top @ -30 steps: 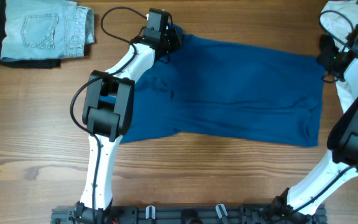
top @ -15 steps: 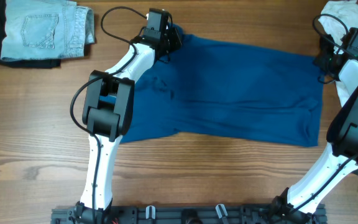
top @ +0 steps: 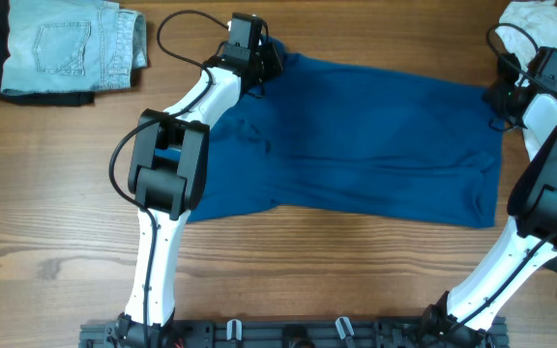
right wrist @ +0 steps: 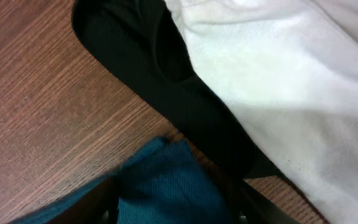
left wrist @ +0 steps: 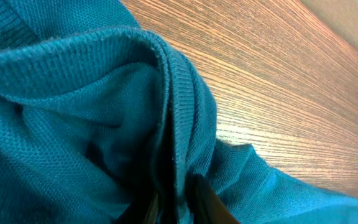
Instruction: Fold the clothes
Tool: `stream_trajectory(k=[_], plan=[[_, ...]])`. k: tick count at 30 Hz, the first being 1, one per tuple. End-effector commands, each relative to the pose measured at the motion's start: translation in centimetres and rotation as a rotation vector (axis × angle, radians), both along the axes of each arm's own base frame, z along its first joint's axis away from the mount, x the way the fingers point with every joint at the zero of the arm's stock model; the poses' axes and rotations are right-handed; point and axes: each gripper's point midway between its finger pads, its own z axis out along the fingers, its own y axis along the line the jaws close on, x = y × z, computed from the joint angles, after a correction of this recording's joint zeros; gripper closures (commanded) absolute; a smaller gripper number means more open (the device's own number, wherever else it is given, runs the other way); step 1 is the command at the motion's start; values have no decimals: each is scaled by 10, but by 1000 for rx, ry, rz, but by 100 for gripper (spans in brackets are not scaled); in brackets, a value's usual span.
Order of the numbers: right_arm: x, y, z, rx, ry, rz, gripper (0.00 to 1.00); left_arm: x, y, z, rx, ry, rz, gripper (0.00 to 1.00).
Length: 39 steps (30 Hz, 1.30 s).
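**Observer:** Entry, largest item first. Where is the work lying, and which step is in hand?

**Operator:** The table [top: 337, 271] is carrying the clothes [top: 356, 135], one deep-blue top lying spread and mostly flat across the middle, its long edge running left to right. I am judging this to be the corner-gathering step before a first fold, since I am working both far corners at once.

**Observer:** Hands?

**Operator:** My left gripper [top: 259, 63] is sitting at the far left corner, part open around a bunched ridge of the blue knit. The wrist view is showing the ribbed edge lying between the jaws. My right gripper [top: 504, 97] is at the far right corner, with its jaws standing apart on either side of the blue tip and not pinching it.

**Observer:** Next move?

**Operator:** Judgement only. Both pairs of jaws need to close on blue cloth alone. Then both corners should lift together and travel evenly toward the near edge, so the fold lands square.

**Observer:** Anything unclear?

**Operator:** The white garment [right wrist: 278, 74] and a black band [right wrist: 166, 87] are lying just beside that right corner, and I cannot tell what the band belongs to. The neck opening and sleeves are not showing. The denim piece [top: 66, 43] is lying well apart at far left, cut off by the frame edge. My left pads are hiding under the cloth.
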Motion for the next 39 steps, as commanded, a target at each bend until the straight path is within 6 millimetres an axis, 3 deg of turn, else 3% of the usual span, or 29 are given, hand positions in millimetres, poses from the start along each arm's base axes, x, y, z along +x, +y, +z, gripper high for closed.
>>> stream_trajectory(k=[1,7,13,15,18,28,35,39], plan=[[0,7,-17,38,15,-8,53,3,4,-8,15,1,10,83],[2,3,-15,28,-1,-30,70,3,4,-8,15,1,10,83],[0,-2,-15,3,10,-46,96,5,3,-6,15,-10,4,87],[0,-2,-15,4,9,-47,96,5,0,-3,25,-35,-43,96],[-1,-5,-15,-8,15,-56,96,2,-8,12,19,-68,-113,96],[-14,-10,-20,-35,74,-86,96,-7,-4,78,24,-112,-127,96],[-20,-11,-23,3,84,-142,96,-22,15,107,99,-84,-81,96],[-24,-9,-25,13,101,-142,96,-41,31,114,160,-16,-51,96]])
